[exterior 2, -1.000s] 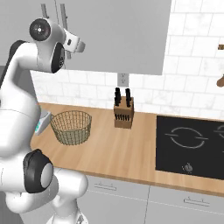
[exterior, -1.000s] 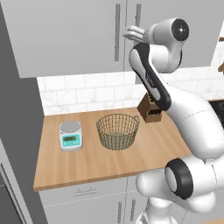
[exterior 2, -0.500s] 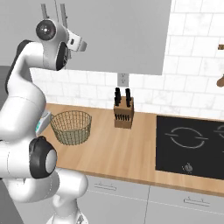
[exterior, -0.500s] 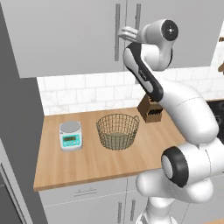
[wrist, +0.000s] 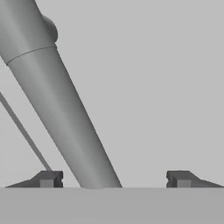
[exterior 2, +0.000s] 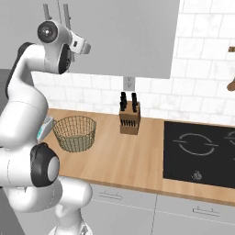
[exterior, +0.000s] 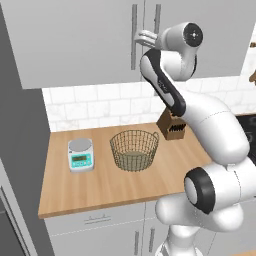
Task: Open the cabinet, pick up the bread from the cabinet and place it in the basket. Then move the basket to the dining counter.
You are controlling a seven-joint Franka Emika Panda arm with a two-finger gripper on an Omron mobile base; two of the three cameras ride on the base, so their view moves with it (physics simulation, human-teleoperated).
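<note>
The gripper (exterior: 138,36) is reaching up to the light grey wall cabinet (exterior: 75,40), whose doors are sitting shut. In the hand view its two dark fingertips (wrist: 48,178) are standing wide apart, with a metal bar handle (wrist: 65,109) slanting down between them, nearer the left tip and touching neither. In the left base view the hand is pressing in at the right one of the two vertical handles, beside the seam where the two doors are meeting. The bread is lying somewhere out of sight; the closed doors are hiding the inside.

Below, the brass wire basket (exterior: 134,149) is sitting empty on the wood counter (exterior: 100,190), well back from the front edge, with bare wood lying all around it. A small kitchen scale (exterior: 80,154) is resting to its left, apart from it, and a knife block (exterior 2: 129,117) is standing to its right near the tiled wall. Past the block, a black cooktop (exterior 2: 202,149) is lying flush in the counter. The robot's elbow is bending to the right of the block in the left base view.
</note>
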